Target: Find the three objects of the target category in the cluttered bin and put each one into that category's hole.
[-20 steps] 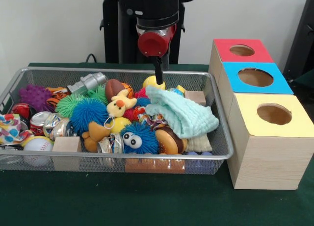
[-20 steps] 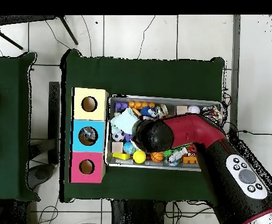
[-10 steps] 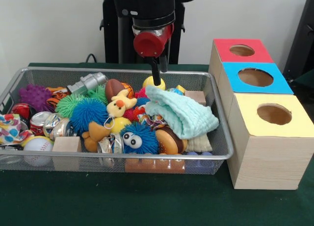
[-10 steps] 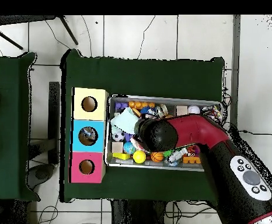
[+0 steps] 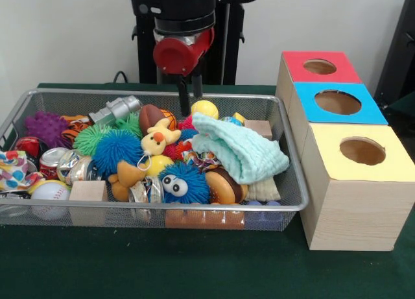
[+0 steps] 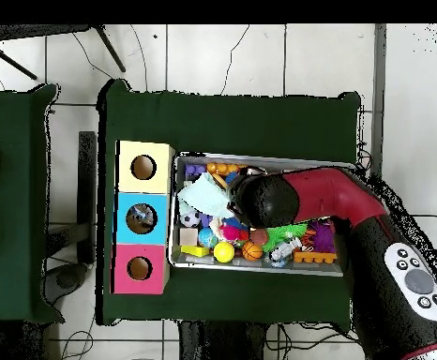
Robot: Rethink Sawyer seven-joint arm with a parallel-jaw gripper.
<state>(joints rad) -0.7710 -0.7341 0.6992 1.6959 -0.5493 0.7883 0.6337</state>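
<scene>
Front view: wire bin (image 5: 285,205) on green bench (image 5: 194,273) crammed with toys, incl. purple spiky ball (image 5: 45,127), duck (image 5: 155,142), mint cloth (image 5: 240,150). Red, blue, yellow hole boxes (image 5: 353,156) alongside, right. Jaws (image 5: 189,95) above bin's rear, empty; open, how wide: cannot tell.

The arm (image 6: 335,202) hides much of the bin (image 6: 180,211) from overhead, the mint cloth (image 5: 238,148) covers toys beneath it, and the gripper (image 5: 189,95) is plainly open in the front view.
</scene>
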